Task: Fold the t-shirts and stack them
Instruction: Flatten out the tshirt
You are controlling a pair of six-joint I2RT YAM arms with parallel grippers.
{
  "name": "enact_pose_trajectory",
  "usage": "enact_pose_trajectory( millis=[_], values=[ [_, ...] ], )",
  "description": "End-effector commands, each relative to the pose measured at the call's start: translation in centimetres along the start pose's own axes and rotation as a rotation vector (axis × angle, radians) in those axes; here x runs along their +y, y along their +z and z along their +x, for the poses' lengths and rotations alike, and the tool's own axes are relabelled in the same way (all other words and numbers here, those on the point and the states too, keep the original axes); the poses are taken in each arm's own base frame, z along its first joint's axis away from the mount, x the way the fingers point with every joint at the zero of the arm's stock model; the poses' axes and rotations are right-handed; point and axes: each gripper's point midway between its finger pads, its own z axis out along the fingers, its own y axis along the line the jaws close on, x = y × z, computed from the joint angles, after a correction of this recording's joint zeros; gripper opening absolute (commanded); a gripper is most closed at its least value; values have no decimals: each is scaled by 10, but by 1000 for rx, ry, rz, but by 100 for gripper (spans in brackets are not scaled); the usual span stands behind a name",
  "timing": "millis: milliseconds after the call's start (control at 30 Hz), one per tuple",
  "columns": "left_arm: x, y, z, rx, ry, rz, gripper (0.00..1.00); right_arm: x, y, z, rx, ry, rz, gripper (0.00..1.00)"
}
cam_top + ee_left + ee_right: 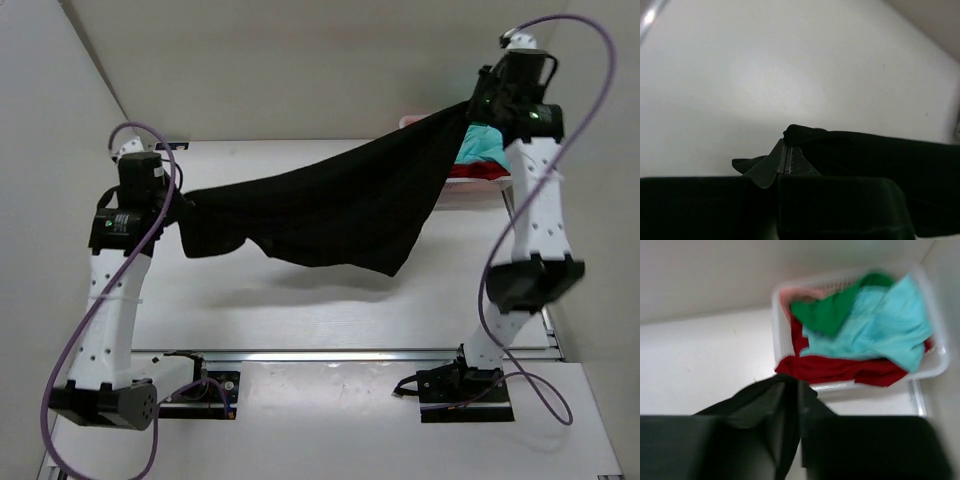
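The black t-shirt (330, 205) hangs stretched in the air between both grippers, sagging over the white table (300, 320). My left gripper (182, 200) is shut on its left edge; in the left wrist view the fingers (786, 150) pinch a bunched fold of the black cloth (880, 160). My right gripper (472, 108) is raised at the back right, shut on the shirt's other end (747, 390), with cloth wedged between its jaws (792, 385). Teal (875, 330), green (832, 312) and red (840, 369) t-shirts lie heaped in the basket.
The pink-white plastic basket (935, 365) stands at the table's back right corner, just below and behind the right gripper. White walls close in the back and both sides. The arm bases sit on a rail at the near edge (330, 355).
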Motion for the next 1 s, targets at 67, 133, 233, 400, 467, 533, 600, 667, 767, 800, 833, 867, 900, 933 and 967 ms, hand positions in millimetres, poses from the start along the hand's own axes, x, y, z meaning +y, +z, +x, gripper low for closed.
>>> enact_pose_trajectory(
  millis=[67,133,233,400,467,533,600,667,767,800,833,867,900,933,967],
  values=[
    [-6,31,56,224,-66,29,0,-25,76,84,313,13,162,56],
    [-4,35,58,235,-63,12,0,-15,69,93,322,-3,181,72],
    [-1,35,65,251,-57,10,0,2,44,127,394,-30,145,67],
    [2,39,86,301,-50,11,0,79,-33,224,544,-57,-77,50],
    [1,39,85,297,-57,15,0,107,-56,267,617,-72,-179,45],
    [0,39,89,310,-46,16,0,145,-85,312,702,-150,-327,44],
    [-2,41,97,335,-44,27,0,178,-100,330,706,-217,-427,44],
    [-2,43,101,344,-47,20,0,206,-113,354,728,-308,-504,46],
    [-6,42,103,351,-43,39,0,241,-126,384,755,-387,-597,53],
    [-6,41,105,357,-44,40,0,252,-131,397,765,-410,-633,54],
    [-5,41,109,364,-45,39,0,260,-133,407,763,-430,-658,53],
    [-6,40,108,362,-37,43,0,265,-137,413,771,-440,-688,53],
    [-5,37,111,362,-42,46,0,270,-141,426,785,-462,-720,53],
    [-3,38,114,370,-34,42,0,276,-143,433,794,-469,-741,52],
    [-1,38,119,384,-33,38,0,277,-147,439,804,-483,-749,51]
  ],
)
